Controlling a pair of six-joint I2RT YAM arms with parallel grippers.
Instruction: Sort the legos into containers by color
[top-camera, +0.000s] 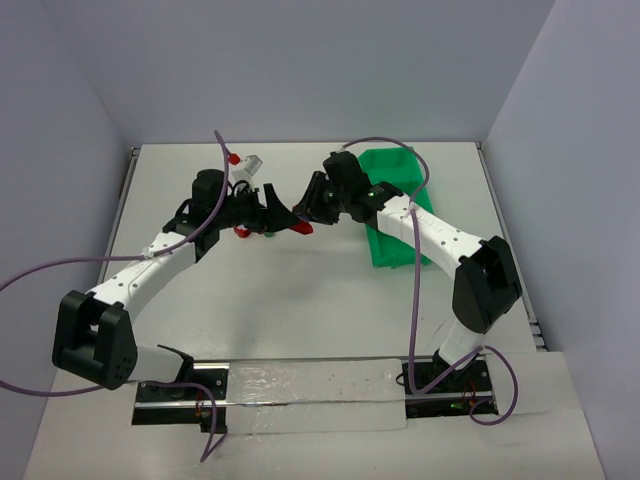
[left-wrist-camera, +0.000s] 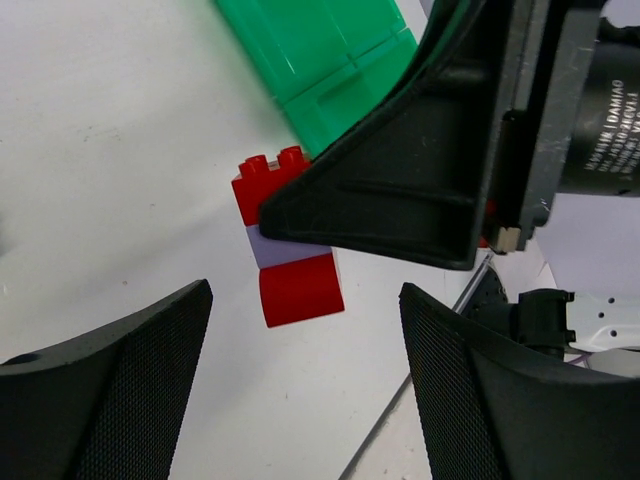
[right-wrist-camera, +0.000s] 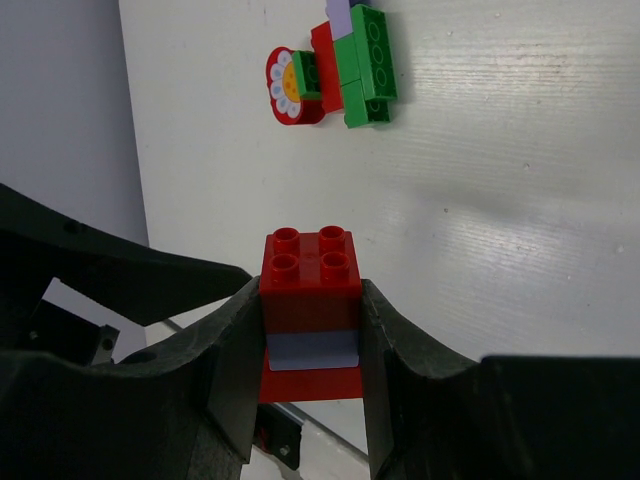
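Closest to my right wrist lens, the right gripper (right-wrist-camera: 310, 305) is clenched on a stack of legos (right-wrist-camera: 311, 300): red, a lavender layer, red. It sits near the middle of the table (top-camera: 300, 310), short of the green tray (top-camera: 382, 252) by the right edge. My left gripper (left-wrist-camera: 305, 400) stands released, jaws lined up on the stack's free red end without touching it. If I close off-centre and pull, the stack may twist free, or a brick may snap off toward the loose cluster (right-wrist-camera: 335, 70). The fingers could also collide.
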